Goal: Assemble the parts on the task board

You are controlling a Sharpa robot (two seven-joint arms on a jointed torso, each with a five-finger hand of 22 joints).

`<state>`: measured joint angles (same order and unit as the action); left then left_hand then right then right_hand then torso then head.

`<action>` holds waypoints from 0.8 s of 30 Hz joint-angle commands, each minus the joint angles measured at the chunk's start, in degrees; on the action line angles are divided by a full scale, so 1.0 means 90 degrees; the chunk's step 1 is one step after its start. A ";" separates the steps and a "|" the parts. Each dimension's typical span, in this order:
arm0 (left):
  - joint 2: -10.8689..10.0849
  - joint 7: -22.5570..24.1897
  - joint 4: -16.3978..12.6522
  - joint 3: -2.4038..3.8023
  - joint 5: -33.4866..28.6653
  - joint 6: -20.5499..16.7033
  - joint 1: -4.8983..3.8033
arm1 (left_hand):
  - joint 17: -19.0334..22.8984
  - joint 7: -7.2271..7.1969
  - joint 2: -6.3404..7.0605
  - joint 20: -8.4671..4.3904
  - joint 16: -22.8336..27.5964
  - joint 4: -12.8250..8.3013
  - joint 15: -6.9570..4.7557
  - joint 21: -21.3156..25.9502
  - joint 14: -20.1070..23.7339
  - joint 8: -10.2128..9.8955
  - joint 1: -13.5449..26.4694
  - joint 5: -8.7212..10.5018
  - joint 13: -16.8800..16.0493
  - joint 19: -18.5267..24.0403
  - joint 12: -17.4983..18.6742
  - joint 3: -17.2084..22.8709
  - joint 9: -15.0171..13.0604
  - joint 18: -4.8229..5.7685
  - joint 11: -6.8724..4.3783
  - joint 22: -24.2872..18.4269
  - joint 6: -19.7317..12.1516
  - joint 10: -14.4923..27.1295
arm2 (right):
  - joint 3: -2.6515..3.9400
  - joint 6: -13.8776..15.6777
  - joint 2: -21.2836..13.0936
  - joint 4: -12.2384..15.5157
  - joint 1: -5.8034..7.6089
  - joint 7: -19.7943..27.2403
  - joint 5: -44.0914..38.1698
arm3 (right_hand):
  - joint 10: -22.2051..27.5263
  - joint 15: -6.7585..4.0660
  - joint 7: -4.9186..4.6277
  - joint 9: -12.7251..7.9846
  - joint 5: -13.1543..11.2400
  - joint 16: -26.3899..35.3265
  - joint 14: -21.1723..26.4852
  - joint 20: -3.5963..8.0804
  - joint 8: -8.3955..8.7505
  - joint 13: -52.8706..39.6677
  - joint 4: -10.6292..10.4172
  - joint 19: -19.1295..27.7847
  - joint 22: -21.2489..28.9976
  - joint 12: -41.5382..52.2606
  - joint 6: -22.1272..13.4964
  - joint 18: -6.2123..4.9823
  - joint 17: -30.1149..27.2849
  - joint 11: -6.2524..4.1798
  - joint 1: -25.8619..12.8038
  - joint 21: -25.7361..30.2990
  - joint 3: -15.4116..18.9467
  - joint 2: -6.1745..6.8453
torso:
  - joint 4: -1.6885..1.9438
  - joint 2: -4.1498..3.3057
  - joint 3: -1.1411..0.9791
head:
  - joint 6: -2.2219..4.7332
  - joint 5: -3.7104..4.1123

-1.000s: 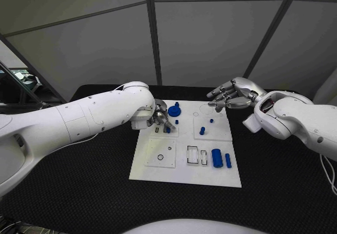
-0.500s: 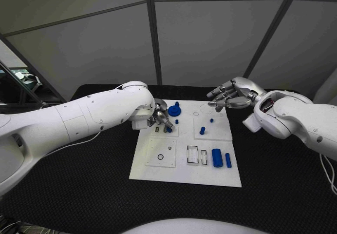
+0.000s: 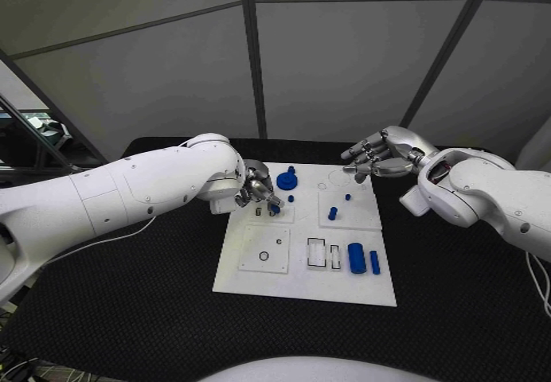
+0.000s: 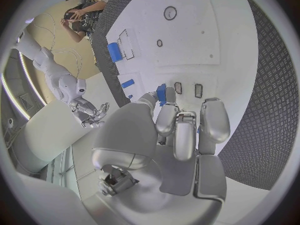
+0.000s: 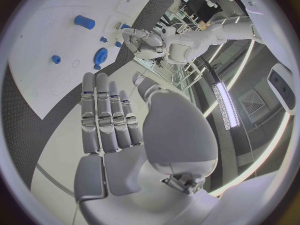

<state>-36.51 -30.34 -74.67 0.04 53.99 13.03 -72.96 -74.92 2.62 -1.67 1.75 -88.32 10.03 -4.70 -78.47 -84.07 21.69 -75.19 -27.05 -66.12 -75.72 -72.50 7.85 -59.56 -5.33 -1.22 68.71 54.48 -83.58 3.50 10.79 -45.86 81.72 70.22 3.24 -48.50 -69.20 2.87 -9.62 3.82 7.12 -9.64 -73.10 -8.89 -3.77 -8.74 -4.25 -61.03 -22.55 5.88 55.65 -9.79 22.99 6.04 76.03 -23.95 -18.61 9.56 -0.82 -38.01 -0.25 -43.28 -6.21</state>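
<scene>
The white task board (image 3: 301,278) lies in the middle of the table. My left hand (image 3: 257,193) hovers over its back-left tile and pinches a small blue part (image 3: 273,208) (image 4: 161,93) between thumb and finger, just above two small slots (image 4: 198,90). Next to it stand a blue gear (image 3: 285,181) (image 5: 102,55) and a small peg (image 3: 291,198). Another peg (image 3: 332,213) (image 5: 56,59) stands on the back-right tile. A thick blue cylinder (image 3: 356,258) (image 4: 114,51) (image 5: 84,21) and a thin bar (image 3: 374,262) lie at the front right. My right hand (image 3: 384,156) (image 5: 109,117) floats open, holding nothing, above the board's back-right corner.
Black textured table (image 3: 138,302) surrounds the board on all sides. Grey panel walls (image 3: 333,72) rise behind the table. The front-left tile (image 3: 265,251) carries a small ring hole, and two rectangular slots (image 3: 317,252) sit beside the cylinder.
My left arm has swung slightly, with the hand still over the back-left tile holding the blue part. The right hand has not moved.
</scene>
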 commanded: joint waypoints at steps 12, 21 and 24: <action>-0.0443 0.0105 -0.0676 -0.0001 0.0952 -0.1508 0.0243 | -0.1538 -0.0062 0.0134 -0.0032 -0.0074 -0.1184 -0.0042 -0.0077 -0.0616 -0.0048 0.0314 -0.0099 -0.2070 -0.0169 -0.0548 0.1416 -0.0191 0.0097 -0.0080 0.0169 0.0174 -0.0252 | 0.0006 -0.0024 -0.0030 -0.0015 0.0014 0.0098 -0.0043 | -0.0038 -0.0006 -0.0027 0.0001 0.0021 0.0016 -0.0042 0.0002 0.0009 0.0006 -0.0007 -0.0034 0.0005 -0.0030 0.0012 -0.0067 -0.0011 0.0009 -0.0073 0.0011 0.0048 0.0015 | 0.0030 -0.0006 -0.0016 | -0.0036 -0.0042; -0.0376 -0.0053 -0.0685 -0.0001 0.1368 -0.1610 0.0388 | -0.1553 -0.0068 0.0153 -0.0037 -0.0086 -0.1229 -0.0048 -0.0086 -0.0621 -0.0055 0.0358 -0.0100 -0.2071 -0.0183 -0.0546 0.1486 -0.0222 0.0101 -0.0086 0.0190 0.0201 -0.0259 | 0.0006 -0.0026 -0.0024 -0.0022 0.0014 0.0107 -0.0120 | -0.0040 -0.0005 -0.0028 0.0001 0.0018 0.0031 -0.0049 0.0000 0.0009 0.0016 -0.0009 -0.0042 0.0017 -0.0034 0.0010 -0.0067 -0.0013 0.0010 -0.0088 0.0027 0.0058 0.0013 | 0.0001 -0.0014 -0.0013 | -0.0050 -0.0060; -0.0339 -0.0075 -0.0669 -0.0001 0.1476 -0.1591 0.0416 | -0.1557 -0.0069 0.0159 -0.0039 -0.0089 -0.1247 -0.0049 -0.0087 -0.0622 -0.0059 0.0370 -0.0101 -0.2074 -0.0187 -0.0548 0.1513 -0.0232 0.0102 -0.0088 0.0195 0.0206 -0.0262 | 0.0006 -0.0026 -0.0023 -0.0021 0.0014 0.0109 -0.0151 | -0.0040 -0.0005 -0.0028 0.0001 0.0018 0.0031 -0.0049 0.0000 0.0009 0.0016 -0.0009 -0.0042 0.0017 -0.0034 0.0010 -0.0067 -0.0013 0.0010 -0.0088 0.0027 0.0058 0.0013 | 0.0009 -0.0016 -0.0009 | -0.0061 -0.0051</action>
<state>-39.66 -30.24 -80.73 -0.02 64.06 0.06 -69.20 -74.92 2.54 -0.24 1.55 -88.76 8.14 -4.68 -79.02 -84.08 21.29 -72.57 -27.74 -66.19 -76.98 -74.13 11.84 -61.56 -5.33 -1.43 70.40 55.41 -83.78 3.50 10.75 -46.10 81.48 70.22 3.48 -49.18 -69.20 2.87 -9.62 3.82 7.12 -9.64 -73.10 -8.89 -3.77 -8.64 -4.42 -61.03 -22.45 5.88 55.64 -9.80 22.94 6.04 75.83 -23.95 -18.45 9.78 -0.74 -38.11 -0.38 -43.74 -6.77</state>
